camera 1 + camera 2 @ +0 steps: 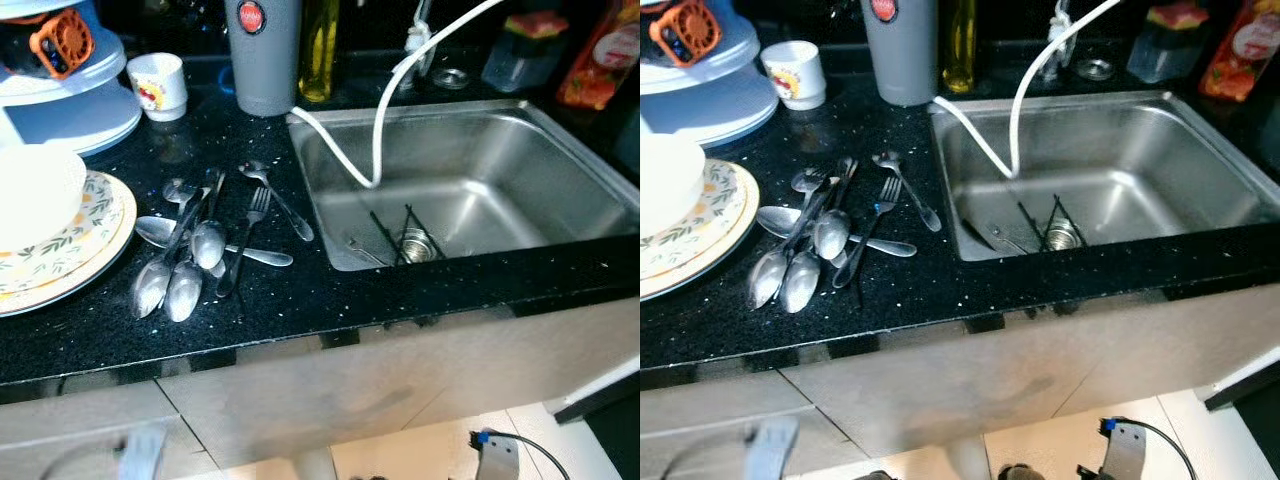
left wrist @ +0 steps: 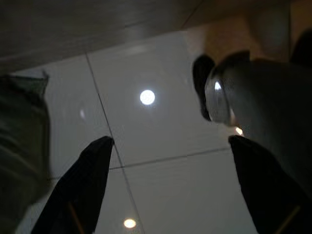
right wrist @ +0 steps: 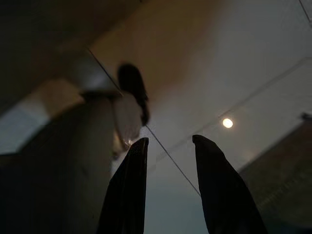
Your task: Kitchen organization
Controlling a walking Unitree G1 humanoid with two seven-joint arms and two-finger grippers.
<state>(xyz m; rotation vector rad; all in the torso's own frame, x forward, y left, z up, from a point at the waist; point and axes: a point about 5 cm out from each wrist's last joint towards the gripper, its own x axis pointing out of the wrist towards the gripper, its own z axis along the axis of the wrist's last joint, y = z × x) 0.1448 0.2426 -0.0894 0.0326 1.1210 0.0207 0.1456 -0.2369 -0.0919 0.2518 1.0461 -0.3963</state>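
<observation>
Counter: a black speckled countertop [image 1: 300,310] is seen from above, with a steel sink [image 1: 560,170] set into it on the right.
Cutlery: a loose heap of spoons [image 1: 180,270] and a fork [image 1: 245,235] is laid on the counter just left of the sink, handles crossing; one more spoon [image 1: 280,205] is angled toward the sink edge.
Plates: stacked floral plates [image 1: 95,245] are placed at the left edge, with a white bowl [image 1: 35,190] on top, close to the cutlery.
Back row: a white cup [image 1: 160,85], a grey tumbler [image 1: 263,55] and an oil bottle [image 1: 318,50] are lined along the back; the cup stands apart from the tumbler.
Sink contents: a white hose [image 1: 385,110] is draped into the basin; thin black sticks and a utensil are lying by the drain.
Left gripper [image 2: 170,161]: hung low over pale floor tiles, fingers [image 2: 83,185] spread wide, nothing between them.
Right gripper [image 3: 170,161]: hung low over the floor, fingers [image 3: 129,190] parted narrowly, nothing held.
</observation>
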